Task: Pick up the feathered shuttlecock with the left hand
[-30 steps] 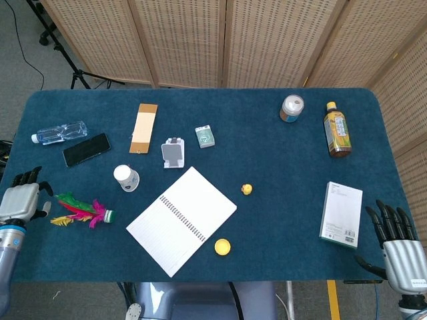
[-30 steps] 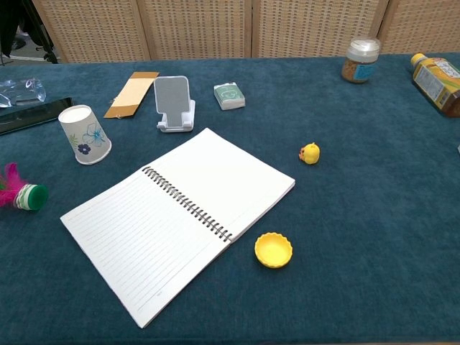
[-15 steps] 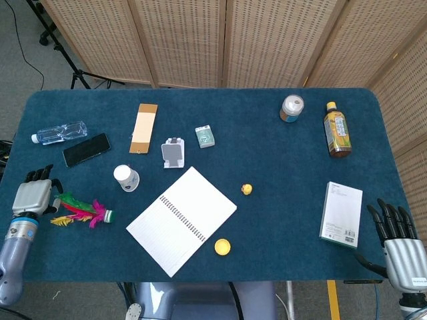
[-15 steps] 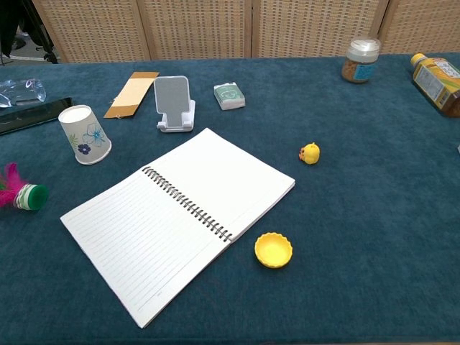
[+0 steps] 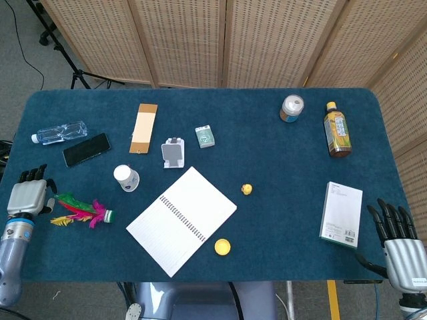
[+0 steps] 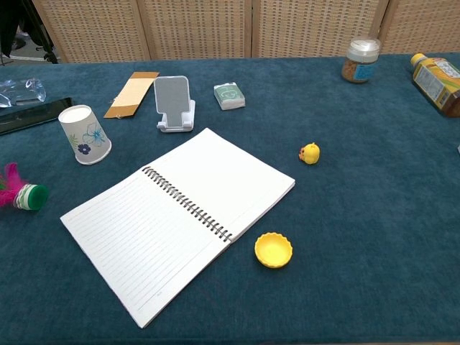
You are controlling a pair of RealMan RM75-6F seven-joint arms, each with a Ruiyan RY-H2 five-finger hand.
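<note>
Looking down from the head view, we see our left robot hand [image 5: 28,195] at the near left edge of the tabletop [image 5: 267,147], back of the palm facing up, fingers pointing away from us and slightly spread, holding nothing. The forearm runs down and off the bottom corner. The feathered shuttlecock [image 5: 81,210] lies flat on the tabletop just to the right of this robot hand, its green, yellow and pink feathers nearest the fingers and its green base farthest from them; whether a finger touches the feather tips we cannot tell. In the chest view only the green base and some pink feather show at the left border [image 6: 21,192], and the left robot hand is out of frame there.

Our right robot hand [image 5: 399,243] sits at the near right corner, fingers upright and apart, empty, with a white box [image 5: 341,213] just to its left.

Compared with half a second ago, the left robot hand has drawn back slightly toward the left edge, opening a little more gap from the feathers. The shuttlecock has not moved, and the right robot hand is unchanged.
</note>
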